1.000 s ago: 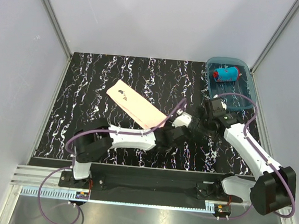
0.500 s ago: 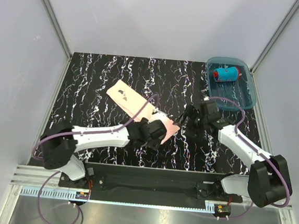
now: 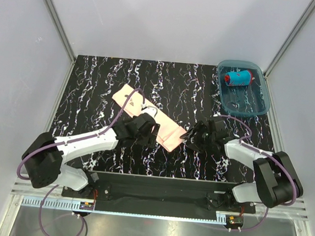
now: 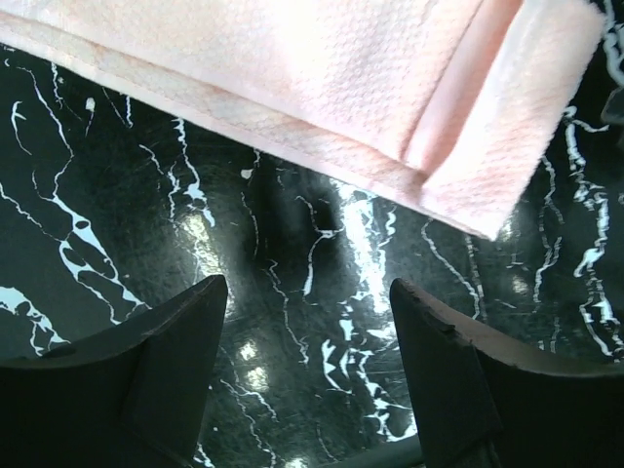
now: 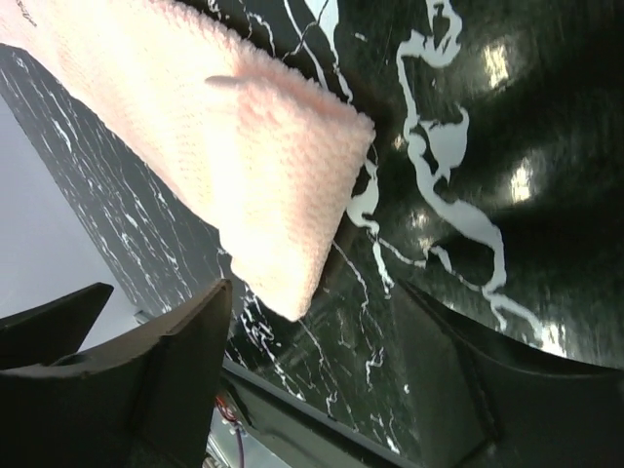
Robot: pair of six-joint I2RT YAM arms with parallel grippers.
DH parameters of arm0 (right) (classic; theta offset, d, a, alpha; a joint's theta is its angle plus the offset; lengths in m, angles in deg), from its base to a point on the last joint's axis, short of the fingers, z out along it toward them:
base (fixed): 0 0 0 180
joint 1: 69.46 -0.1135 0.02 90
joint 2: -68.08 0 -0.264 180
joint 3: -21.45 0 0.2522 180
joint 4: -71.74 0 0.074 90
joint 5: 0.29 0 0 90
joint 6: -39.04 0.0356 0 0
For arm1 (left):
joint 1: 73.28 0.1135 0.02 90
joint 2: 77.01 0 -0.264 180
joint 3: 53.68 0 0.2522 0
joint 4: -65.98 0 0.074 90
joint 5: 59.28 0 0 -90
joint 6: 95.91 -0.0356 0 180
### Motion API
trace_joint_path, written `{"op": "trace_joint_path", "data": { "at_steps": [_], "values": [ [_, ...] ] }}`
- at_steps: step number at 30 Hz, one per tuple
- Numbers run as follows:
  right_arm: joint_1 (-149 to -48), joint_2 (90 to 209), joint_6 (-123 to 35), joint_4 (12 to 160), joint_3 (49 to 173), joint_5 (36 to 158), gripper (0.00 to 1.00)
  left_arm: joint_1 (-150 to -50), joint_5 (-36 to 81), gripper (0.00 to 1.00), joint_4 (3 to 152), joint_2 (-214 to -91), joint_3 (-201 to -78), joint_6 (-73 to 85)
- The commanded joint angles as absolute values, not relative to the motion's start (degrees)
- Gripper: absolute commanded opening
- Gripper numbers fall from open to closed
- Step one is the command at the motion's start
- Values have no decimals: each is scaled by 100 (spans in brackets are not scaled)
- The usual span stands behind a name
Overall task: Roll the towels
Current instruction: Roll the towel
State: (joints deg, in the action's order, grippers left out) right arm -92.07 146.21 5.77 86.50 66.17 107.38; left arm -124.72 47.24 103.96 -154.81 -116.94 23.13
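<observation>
**Both grippers open at the pink towel**

The left gripper (image 4: 307, 292) hangs over the bench (image 3: 93, 90) at the near long edge of the flat peach-pink towel (image 3: 170, 131), jaws wide and empty. The right gripper (image 5: 312, 292), jaws apart, grips nothing at that towel's folded right end. The rolled blue towel (image 3: 237, 78) lies in the translucent blue tray (image 3: 261, 99) at the bench's far right corner.

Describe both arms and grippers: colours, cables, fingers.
Both arms have white links and black joints: left arm, right arm. A purple cable loops along each. Left gripper and right gripper carry broad black fingers.
</observation>
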Motion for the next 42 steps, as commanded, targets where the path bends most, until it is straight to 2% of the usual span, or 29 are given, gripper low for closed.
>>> {"op": "trace_joint_path", "data": {
  "at_steps": [1, 10, 17, 18, 21, 22, 26, 31, 35, 42],
  "values": [
    [-9266, 14867, 775, 7804, 6553, 10738, 70, -12338, 4339, 72, 9820, -15268, -11587, 2037],
    [-9583, 15710, 960, 7127, 6492, 10589, 56, -12329, 4163, 71, 9275, -15497, -11595, 1888],
    [-9600, 15817, 942, 6942, 6369, 10509, 29, -12320, 4092, 71, 9274, -15585, -11666, 1835],
    [-9592, 15799, 934, 6959, 6360, 10501, 21, -12320, 4075, 71, 9266, -15576, -11649, 1817],
    [-9592, 15580, 811, 7266, 6395, 10448, 17, -12338, 3882, 70, 9108, -15550, -11596, 1765],
    [-9592, 15397, 767, 7597, 6438, 10413, 13, -12364, 3777, 70, 8925, -15541, -11526, 1765],
    [-9592, 14782, 259, 8960, 6807, 10001, 9, -12741, 3933, 70, 8563, -15663, -11446, 1642],
    [-9592, 14139, -173, 10760, 7535, 9587, 6, -13173, 3522, 70, 7117, -15533, -10930, 1685],
    [-9583, 14208, -752, 12133, 8265, 9210, 0, -13558, 3222, 70, 5708, -15067, -10278, 1774],
    [-9583, 14902, -1307, 13251, 9137, 9217, 0, -13955, 4002, 81, 5284, -15207, -10163, 1668]
  ]
}}
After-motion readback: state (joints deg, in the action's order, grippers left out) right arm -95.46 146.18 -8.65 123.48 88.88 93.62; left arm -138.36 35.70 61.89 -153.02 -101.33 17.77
